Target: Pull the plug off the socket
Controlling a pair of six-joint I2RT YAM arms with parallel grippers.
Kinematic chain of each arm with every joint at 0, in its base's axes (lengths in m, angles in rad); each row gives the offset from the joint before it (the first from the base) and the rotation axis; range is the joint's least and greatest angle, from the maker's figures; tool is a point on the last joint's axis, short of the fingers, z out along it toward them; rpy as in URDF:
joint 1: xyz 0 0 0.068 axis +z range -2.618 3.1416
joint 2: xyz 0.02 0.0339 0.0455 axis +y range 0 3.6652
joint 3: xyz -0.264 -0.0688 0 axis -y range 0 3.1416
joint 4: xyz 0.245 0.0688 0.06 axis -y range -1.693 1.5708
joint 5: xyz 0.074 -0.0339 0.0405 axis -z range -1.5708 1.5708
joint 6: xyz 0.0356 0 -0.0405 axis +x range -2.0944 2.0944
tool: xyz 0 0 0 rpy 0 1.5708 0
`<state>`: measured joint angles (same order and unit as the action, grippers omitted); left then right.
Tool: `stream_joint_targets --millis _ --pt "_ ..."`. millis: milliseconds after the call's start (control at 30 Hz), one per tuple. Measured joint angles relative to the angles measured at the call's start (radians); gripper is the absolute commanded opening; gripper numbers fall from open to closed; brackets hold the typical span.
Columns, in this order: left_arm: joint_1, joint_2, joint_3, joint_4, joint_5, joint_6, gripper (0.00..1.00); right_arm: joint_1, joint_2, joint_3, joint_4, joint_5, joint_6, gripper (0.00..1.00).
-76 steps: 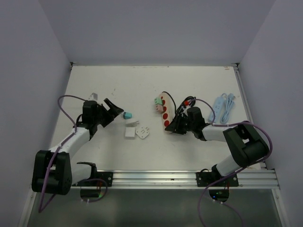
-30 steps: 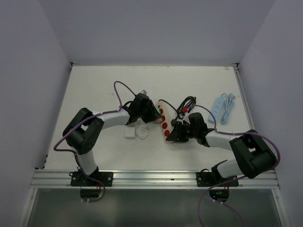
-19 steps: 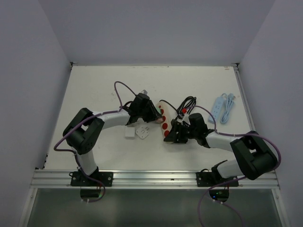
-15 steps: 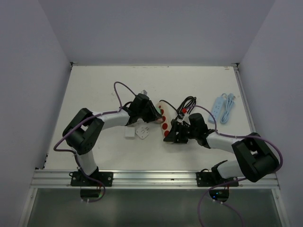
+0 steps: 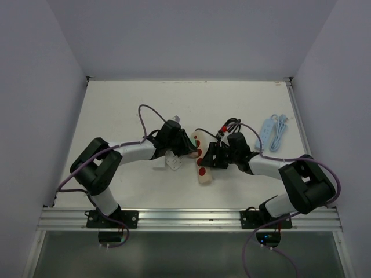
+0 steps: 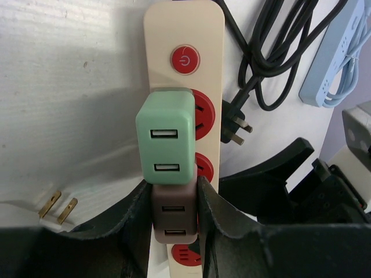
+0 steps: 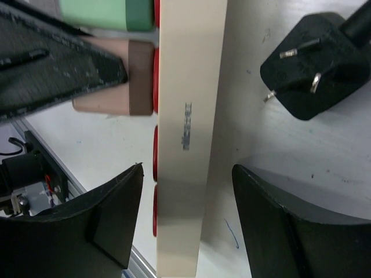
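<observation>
A cream power strip point(image 5: 203, 174) with red sockets lies mid-table, also in the left wrist view point(image 6: 184, 29) and edge-on in the right wrist view point(image 7: 188, 116). A green plug point(image 6: 166, 139) and a brown plug point(image 6: 175, 217) sit in neighbouring sockets. My left gripper point(image 6: 175, 229) is shut on the brown plug point(image 7: 110, 78), one finger on each side. My right gripper point(image 7: 188, 220) stands open astride the strip's body, with a gap at each finger. From above, the left gripper point(image 5: 186, 147) and right gripper point(image 5: 211, 157) meet over the strip.
A coiled black cable point(image 5: 228, 126) with its black plug point(image 7: 313, 63) lies just right of the strip. A light blue power strip point(image 5: 272, 132) is at the far right. Two white adapters point(image 5: 167, 163) lie left of the strip, below my left arm.
The right gripper went from shut to open around the strip. The strip has swung, its near end now closer to the front. The left jaws closed onto the brown plug.
</observation>
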<state>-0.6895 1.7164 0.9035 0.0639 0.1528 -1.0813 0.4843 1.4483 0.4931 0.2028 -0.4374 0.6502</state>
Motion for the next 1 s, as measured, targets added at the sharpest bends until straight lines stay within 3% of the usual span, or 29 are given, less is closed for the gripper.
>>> stream_joint_targets --millis 567,667,800,867,1000 --pt "-0.035 -0.024 -0.008 -0.027 -0.041 0.000 0.00 0.039 0.149 0.045 0.185 -0.007 0.029 0.59" --pt "-0.035 -0.025 -0.008 -0.028 -0.045 0.000 0.00 0.039 0.150 0.041 0.188 -0.002 0.025 0.49" --pt "-0.036 -0.028 -0.008 -0.037 -0.046 0.000 0.00 0.038 0.150 0.040 0.167 0.008 0.035 0.28" --pt "-0.037 -0.030 -0.008 -0.039 -0.048 0.000 0.00 0.039 0.150 0.040 0.161 0.008 0.036 0.24" --pt "-0.037 -0.036 -0.008 -0.051 -0.051 0.001 0.00 0.039 0.158 0.042 0.163 -0.001 0.038 0.00"
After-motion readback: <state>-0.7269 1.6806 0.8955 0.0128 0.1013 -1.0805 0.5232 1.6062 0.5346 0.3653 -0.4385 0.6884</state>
